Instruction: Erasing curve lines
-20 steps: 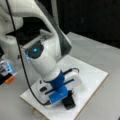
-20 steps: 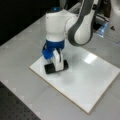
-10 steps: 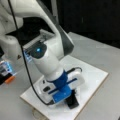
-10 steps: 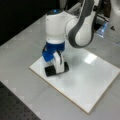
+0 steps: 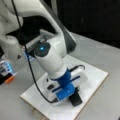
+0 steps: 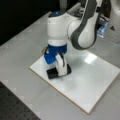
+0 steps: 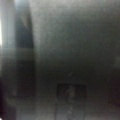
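In both front views my gripper point(image 5: 72, 95) point(image 6: 59, 71) points down at the white rectangular board point(image 5: 95, 75) point(image 6: 92, 82), shut on a black block eraser point(image 5: 75, 99) point(image 6: 52, 74). The eraser lies flat on the board near a front view's bottom edge of it point(image 5: 62, 112) and close to the left corner point(image 6: 33, 68). No curve lines show on the bare part of the board; the arm and eraser hide the patch under them. The wrist view is a dark grey blur with nothing I can make out.
The board lies on a grey table point(image 6: 22, 45). Blue and orange items point(image 5: 7, 72) sit at a front view's left, beside the arm's base. A black perforated mat point(image 6: 12, 107) fills a front view's bottom left corner.
The gripper has slid the eraser a short way to the right across the board in both front views, still pressed down on it.
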### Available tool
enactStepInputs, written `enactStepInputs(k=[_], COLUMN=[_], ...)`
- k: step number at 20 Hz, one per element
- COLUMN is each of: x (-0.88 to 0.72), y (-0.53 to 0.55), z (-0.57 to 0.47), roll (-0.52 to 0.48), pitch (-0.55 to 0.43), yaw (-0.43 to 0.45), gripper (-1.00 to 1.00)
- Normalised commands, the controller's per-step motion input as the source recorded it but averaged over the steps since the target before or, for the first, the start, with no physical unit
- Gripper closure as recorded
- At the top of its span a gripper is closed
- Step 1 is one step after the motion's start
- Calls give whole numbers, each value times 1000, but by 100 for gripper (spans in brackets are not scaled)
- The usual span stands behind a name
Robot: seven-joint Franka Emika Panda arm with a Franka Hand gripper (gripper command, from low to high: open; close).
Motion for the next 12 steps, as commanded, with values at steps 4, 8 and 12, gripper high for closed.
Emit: enactStepInputs(k=[4,8,12], x=[745,616,439], y=[-6,-120,-305], z=[-812,-763,-654], roll=[242,205,159], pitch=[38,59,97], yaw=[-177,-166,-153], gripper=[100,100,100])
